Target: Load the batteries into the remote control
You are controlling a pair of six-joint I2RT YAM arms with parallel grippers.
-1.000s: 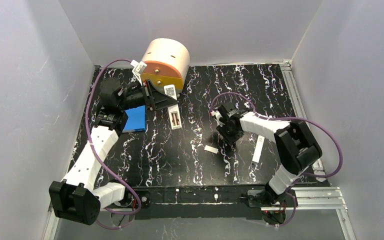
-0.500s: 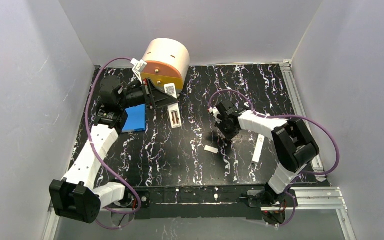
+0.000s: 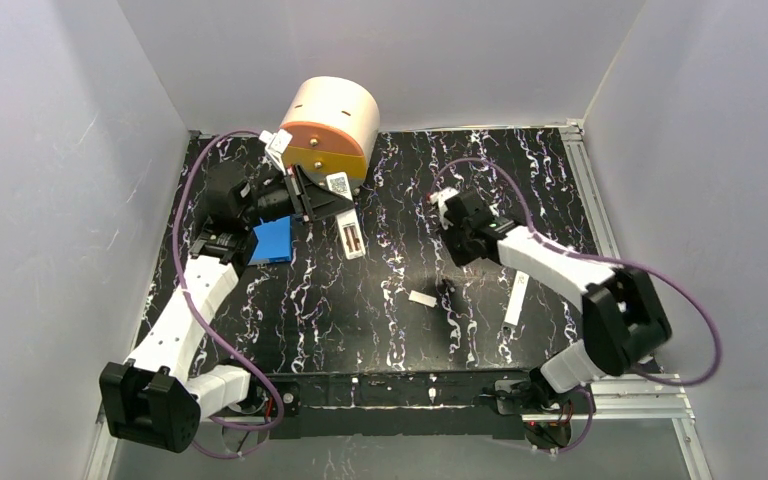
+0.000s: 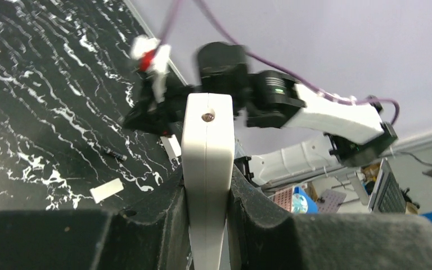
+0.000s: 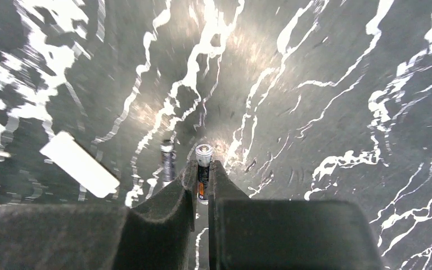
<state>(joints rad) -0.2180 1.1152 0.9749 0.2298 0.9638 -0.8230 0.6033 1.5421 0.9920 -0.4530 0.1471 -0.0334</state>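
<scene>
Black table (image 3: 540,180) below, right hand (image 5: 202,171) has lifted clamped on battery (image 5: 203,152); left hand (image 4: 207,185) clamps remote (image 4: 207,129).

No legible text, small code sticker (image 3: 339,183) unreadable

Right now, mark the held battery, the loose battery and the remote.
held battery (image 5: 203,166): right wrist view, middle of its body.
loose battery (image 5: 167,160): right wrist view, middle of its body.
remote control (image 4: 207,146): left wrist view, narrow edge facing the camera.
</scene>
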